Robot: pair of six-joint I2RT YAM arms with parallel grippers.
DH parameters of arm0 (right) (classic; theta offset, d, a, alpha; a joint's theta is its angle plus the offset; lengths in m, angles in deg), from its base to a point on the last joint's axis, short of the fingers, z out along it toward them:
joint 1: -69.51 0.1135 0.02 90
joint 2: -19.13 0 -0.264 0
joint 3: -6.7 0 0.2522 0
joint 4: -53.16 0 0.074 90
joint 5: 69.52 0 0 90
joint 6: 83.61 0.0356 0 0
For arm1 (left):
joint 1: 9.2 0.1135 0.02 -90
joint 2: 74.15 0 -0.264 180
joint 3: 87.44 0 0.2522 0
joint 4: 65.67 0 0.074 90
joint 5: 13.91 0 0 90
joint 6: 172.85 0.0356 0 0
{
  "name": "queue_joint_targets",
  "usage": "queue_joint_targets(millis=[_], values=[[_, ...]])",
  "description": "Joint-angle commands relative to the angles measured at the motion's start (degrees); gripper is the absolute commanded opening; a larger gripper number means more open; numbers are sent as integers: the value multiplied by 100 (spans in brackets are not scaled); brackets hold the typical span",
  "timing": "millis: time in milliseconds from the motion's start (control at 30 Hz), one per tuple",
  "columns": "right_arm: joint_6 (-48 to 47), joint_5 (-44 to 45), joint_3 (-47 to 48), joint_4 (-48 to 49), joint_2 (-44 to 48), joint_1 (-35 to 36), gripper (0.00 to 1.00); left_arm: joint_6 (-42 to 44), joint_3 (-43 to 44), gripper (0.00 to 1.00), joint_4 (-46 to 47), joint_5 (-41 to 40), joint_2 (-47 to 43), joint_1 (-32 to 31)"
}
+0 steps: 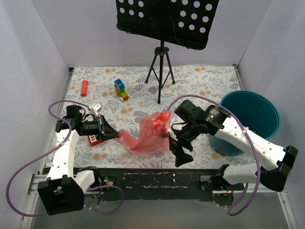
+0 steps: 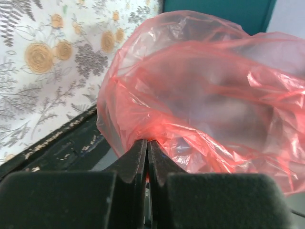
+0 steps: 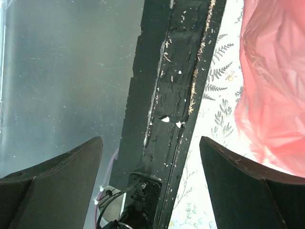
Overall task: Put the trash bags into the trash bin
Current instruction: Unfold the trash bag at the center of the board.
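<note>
Only a small pinch holds the trash bag (image 1: 150, 133)
The left tool (image 2: 147, 157) is shut on the trash bag's edge, and the bag hangs in the air between the arms. The right tool (image 1: 181, 152) is wide open and empty. The trash bin (image 1: 248, 93) stands far off, so the thin bag may slip or rip.

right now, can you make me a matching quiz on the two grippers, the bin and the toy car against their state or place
Things:
1. left gripper
2. right gripper
3. trash bin
4. toy car

States or places:
a. at the right edge of the table
b. open, holding nothing
c. far side, left of the tripod
d. shut on the trash bag

Pairs: 1-d; 2-b; 3-a; 4-c
</note>
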Motion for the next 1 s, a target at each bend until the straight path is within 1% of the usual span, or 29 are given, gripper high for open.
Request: queue_joint_targets(millis=[0,33,100,133,167,200,233,267,300,333,400,467,500,533,567,633,667,700,767,833,867,933,967], values=[[146,453,334,-644,-369,-73,92,-506,222,0,398,1354,162,8],[-265,382,334,-917,-606,-65,91,-891,266,0,905,1785,215,17],[-209,879,81,-850,-1045,-47,90,-2066,310,0,2257,2656,216,17],[-86,1134,-7,-797,-1378,-47,86,-2334,458,0,2856,2825,259,17],[246,1642,-87,-448,-1503,-56,86,-2136,677,0,3062,3044,338,17],[345,1977,-18,-210,-1583,-47,90,-1647,1106,0,2707,3472,496,17],[398,2329,122,-51,-1679,-64,93,-946,1432,0,2094,3677,671,8],[477,2672,245,12,-1785,-108,95,-434,1757,0,1653,3809,873,34],[634,2919,377,12,-1925,-196,95,-403,1908,0,1353,3976,997,130],[732,3052,457,-49,-2005,-362,95,-438,2005,0,985,4013,1103,331],[549,2887,563,-303,-2102,-723,95,-35,2260,0,386,4013,1261,796],[233,3139,493,-531,-2093,-785,95,-25,2585,0,208,4004,1402,1324],[-99,3193,467,-637,-2076,-785,95,114,2795,0,-54,3926,1524,1605],[-337,3228,362,-725,-2006,-785,95,725,3111,0,-639,3995,1769,1860],[-592,3351,187,-752,-1910,-768,95,1392,3462,0,-1533,4004,2007,2210],[-874,3684,-243,-770,-1769,-768,95,1372,3797,0,-1515,4013,2332,2643],[-937,3869,-402,-779,-1733,-768,95,1581,4008,0,-1628,4004,2499,2758],[-885,3984,-473,-735,-1681,-776,95,1583,4193,0,-1629,4004,2658,2872],[-789,3959,-308,-648,-1436,-785,94,1548,4204,0,-1638,3978,2843,3135],[-604,3897,-27,-524,-1110,-785,95,1671,4072,0,-1638,3978,2870,3443],[-490,4001,18,-428,-961,-785,96,1767,3993,0,-1630,3978,2853,3566],[-393,4308,-8,-401,-697,-777,96,1803,3914,0,-1630,3995,2888,3646],[-332,4388,0,-357,-565,-785,95,1829,3861,0,-1629,3995,2905,3647]])
